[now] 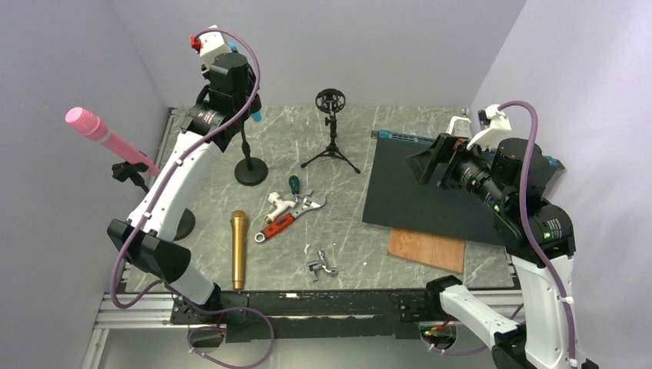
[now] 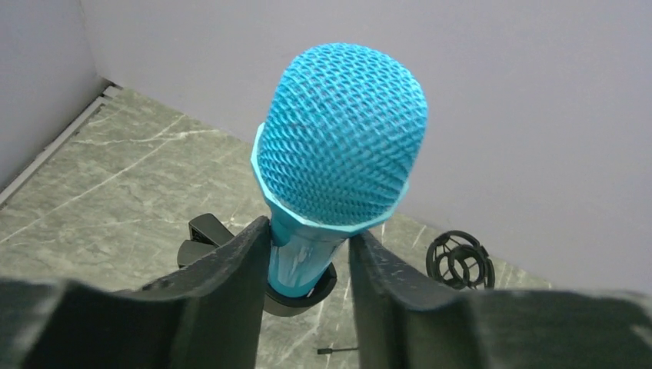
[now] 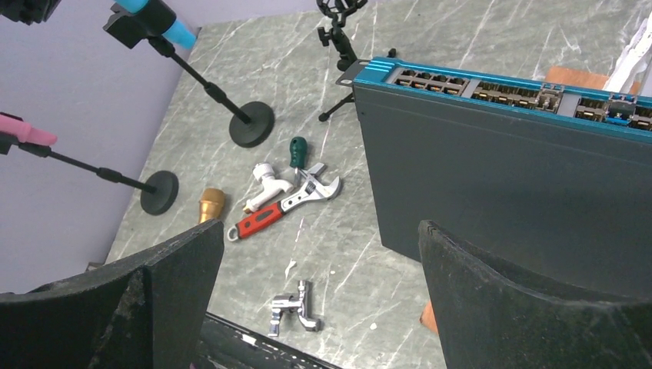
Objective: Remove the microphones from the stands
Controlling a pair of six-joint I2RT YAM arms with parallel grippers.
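The left gripper (image 2: pixel 309 233) is narrow, both fingers (image 2: pixel 231 292) pressed vs. the handle of the blue mic (image 2: pixel 342 146) just below its mesh head. The mic sits in the clip of its stand (image 1: pixel 251 171), far-left part of the table (image 1: pixel 369 254).

Top view: the wrist covers nearly all of the mic, and only a small blue bit shows beside it. Left wrist view: the lower handle and the pole are hidden behind the fingers, and only part of the clip peeks out.

The right gripper (image 3: pixel 319 231) is spread wide w/ nothing in it, hanging over the black network switch (image 1: pixel 430 192). Right wrist view: the blue mic's head is cut off at the top edge.

The wood board (image 1: pixel 427 250) lies partly under the switch. The pink mic (image 1: pixel 96 127) is on a second stand (image 1: pixel 186 225), whose base is partly hidden by the left arm. The gold mic (image 1: pixel 238 250) lies flat near the front. In the right wrist view only its head end shows.
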